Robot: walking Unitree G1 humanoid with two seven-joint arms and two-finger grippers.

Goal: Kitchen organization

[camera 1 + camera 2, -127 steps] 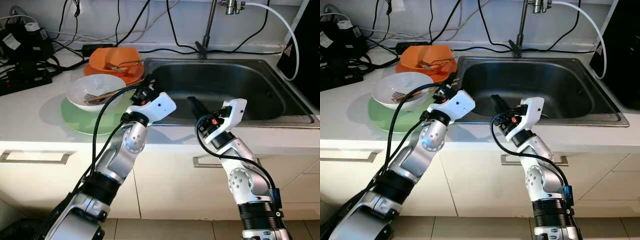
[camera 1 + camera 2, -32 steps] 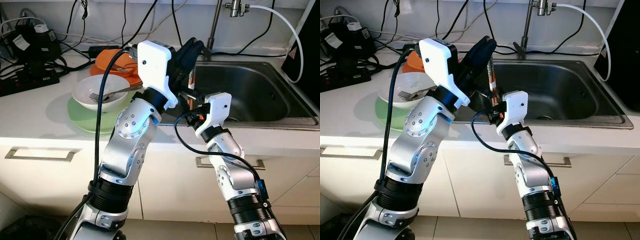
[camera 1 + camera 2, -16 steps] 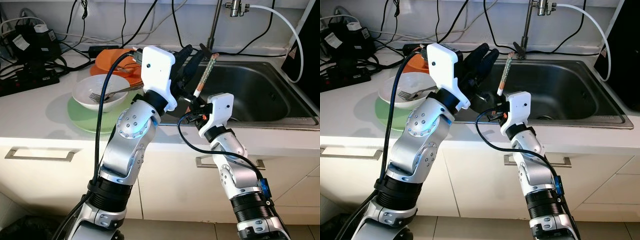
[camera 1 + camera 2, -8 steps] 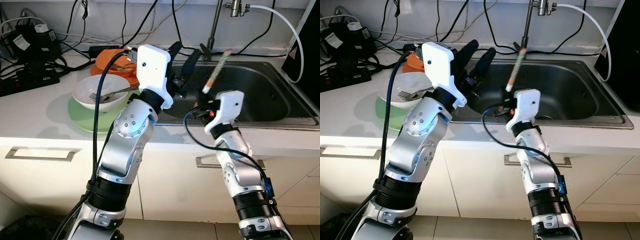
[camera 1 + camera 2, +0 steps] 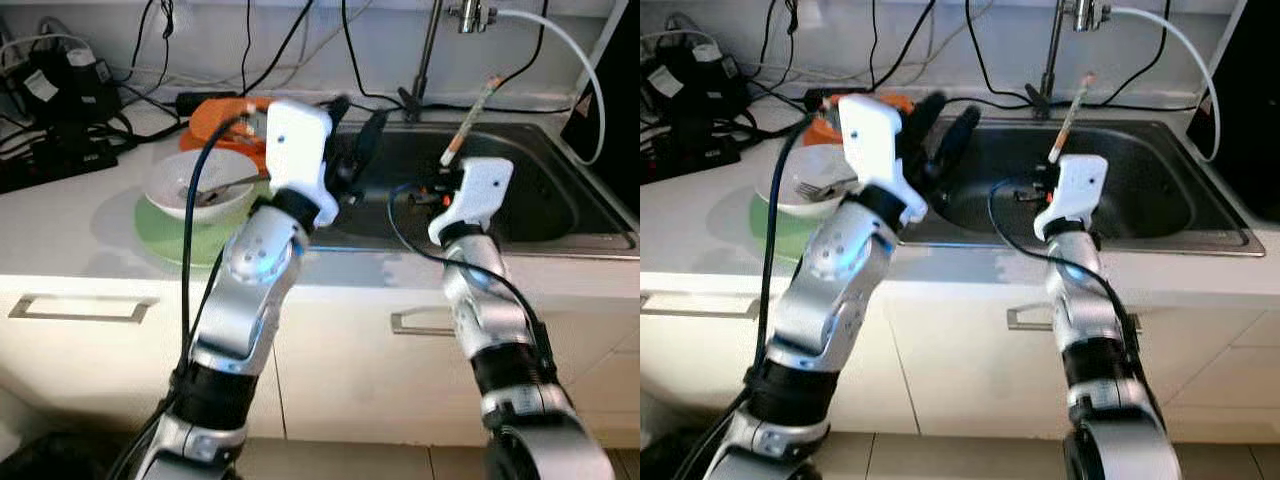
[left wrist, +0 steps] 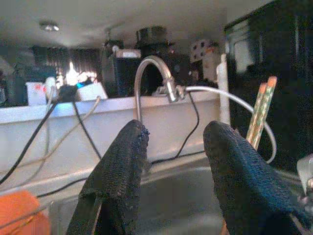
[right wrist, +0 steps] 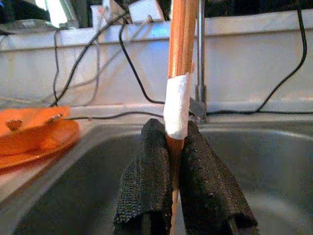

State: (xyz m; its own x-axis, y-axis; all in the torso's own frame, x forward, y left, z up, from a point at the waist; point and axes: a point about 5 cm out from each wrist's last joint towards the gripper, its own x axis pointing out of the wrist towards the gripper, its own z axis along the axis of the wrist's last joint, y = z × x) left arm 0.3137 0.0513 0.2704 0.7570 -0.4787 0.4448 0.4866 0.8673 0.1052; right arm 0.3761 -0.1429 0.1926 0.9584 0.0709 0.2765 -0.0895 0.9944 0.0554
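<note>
Two chopsticks (image 7: 180,73) pinched upright in right gripper (image 7: 173,147) over sink (image 5: 560,215); left gripper (image 6: 178,152) jaws wide, empty. Keep grip firm, lower slowly.

Two silver jointed arms with white wrist housings, black cables looping along each; every end effector, left (image 5: 943,128) and right (image 7: 172,161), has two long black textured fingers

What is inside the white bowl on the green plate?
A metal fork lies in the white bowl, its handle reaching over the rim. The bowl sits on the green plate, covering its middle. Anything else inside is too blurred to tell.
</note>
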